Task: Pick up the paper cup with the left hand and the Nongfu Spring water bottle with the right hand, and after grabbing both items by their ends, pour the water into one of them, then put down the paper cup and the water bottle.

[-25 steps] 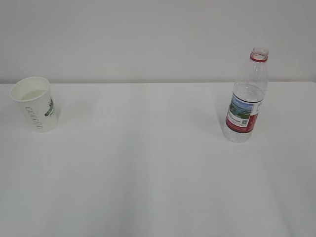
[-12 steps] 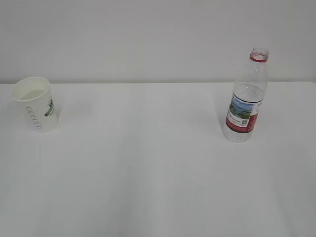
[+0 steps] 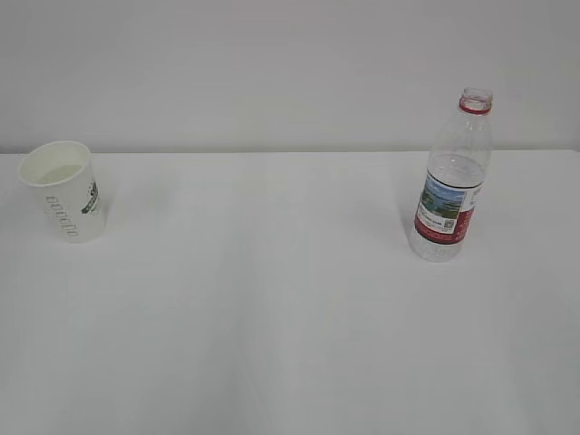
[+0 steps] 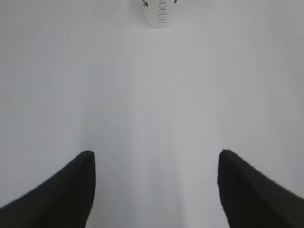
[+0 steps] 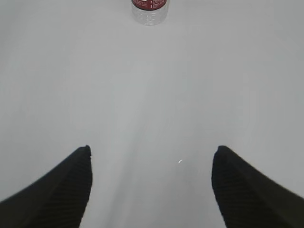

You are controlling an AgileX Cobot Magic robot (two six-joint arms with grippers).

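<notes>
The white paper cup stands upright at the table's far left, with a little water low inside it; its base shows at the top edge of the left wrist view. The Nongfu Spring water bottle stands upright and uncapped at the right, partly filled with clear water; its bottom shows at the top of the right wrist view. My left gripper is open, far short of the cup, nothing between its fingers. My right gripper is open too, well back from the bottle. Neither gripper appears in the exterior view.
A white table runs from the front edge to a plain pale wall behind. A wide stretch of bare tabletop lies between cup and bottle. A tiny white fleck lies on the table near my right gripper.
</notes>
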